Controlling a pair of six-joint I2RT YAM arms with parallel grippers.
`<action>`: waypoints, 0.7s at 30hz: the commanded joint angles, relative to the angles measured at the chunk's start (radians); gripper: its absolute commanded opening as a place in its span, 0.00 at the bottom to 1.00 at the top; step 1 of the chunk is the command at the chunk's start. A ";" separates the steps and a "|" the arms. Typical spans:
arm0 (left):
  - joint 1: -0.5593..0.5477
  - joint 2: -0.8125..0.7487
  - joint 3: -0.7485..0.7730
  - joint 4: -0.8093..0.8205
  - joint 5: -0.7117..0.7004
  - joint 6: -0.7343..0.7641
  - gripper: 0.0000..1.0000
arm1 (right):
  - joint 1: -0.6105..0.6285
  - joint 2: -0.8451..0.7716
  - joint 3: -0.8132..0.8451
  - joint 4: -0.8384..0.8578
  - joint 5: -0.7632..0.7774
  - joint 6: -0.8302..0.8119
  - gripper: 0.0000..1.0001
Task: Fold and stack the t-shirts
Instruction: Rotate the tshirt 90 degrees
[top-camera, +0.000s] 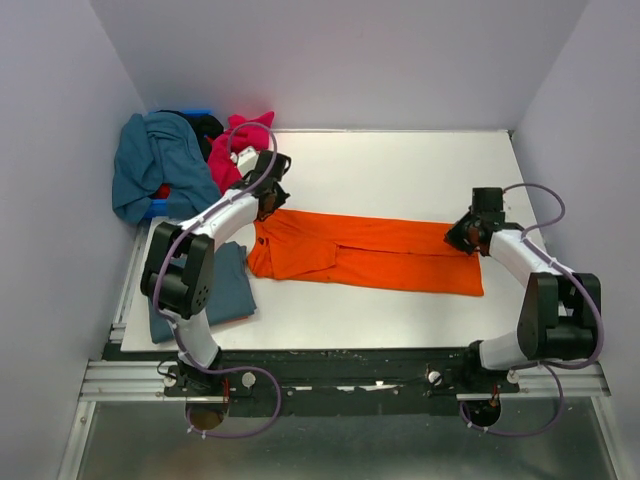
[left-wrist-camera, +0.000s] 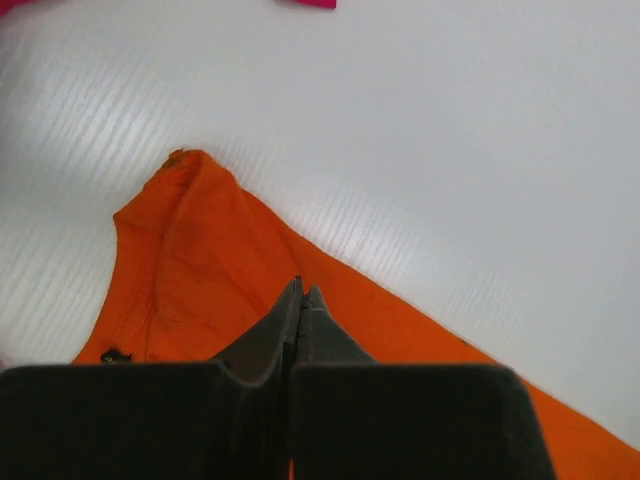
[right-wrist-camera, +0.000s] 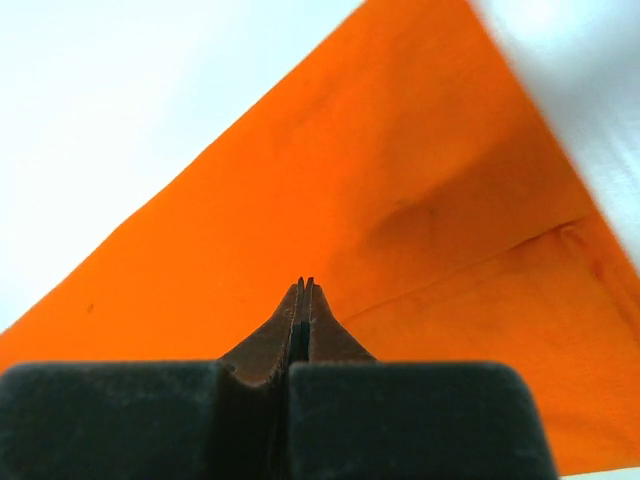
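Observation:
The bright orange t-shirt (top-camera: 370, 255) lies flat across the white table (top-camera: 400, 165) as a long band folded lengthwise. My left gripper (top-camera: 268, 203) is over the shirt's far left corner. Its jaws are shut, with the tips just above the orange cloth (left-wrist-camera: 200, 260) and nothing showing between them (left-wrist-camera: 302, 290). My right gripper (top-camera: 462, 238) is at the shirt's right end. It is also shut, tips (right-wrist-camera: 303, 283) over the orange cloth (right-wrist-camera: 400, 180), with nothing visibly pinched. A folded slate blue-grey t-shirt (top-camera: 228, 285) lies at the near left, partly under my left arm.
A crumpled teal shirt (top-camera: 150, 160) and a magenta-pink shirt (top-camera: 238, 140) are heaped over a blue bin (top-camera: 155, 210) at the back left corner. A dark garment (top-camera: 205, 125) lies among them. Grey walls close in three sides.

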 joint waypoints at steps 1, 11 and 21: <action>0.004 -0.074 -0.137 -0.023 -0.004 -0.119 0.00 | 0.111 -0.014 0.042 -0.046 0.046 -0.056 0.01; 0.005 -0.026 -0.226 0.012 0.025 -0.235 0.00 | 0.224 -0.080 -0.073 -0.181 0.115 0.024 0.01; 0.014 0.116 -0.146 -0.017 0.037 -0.278 0.00 | 0.253 0.134 0.039 -0.276 0.147 0.033 0.01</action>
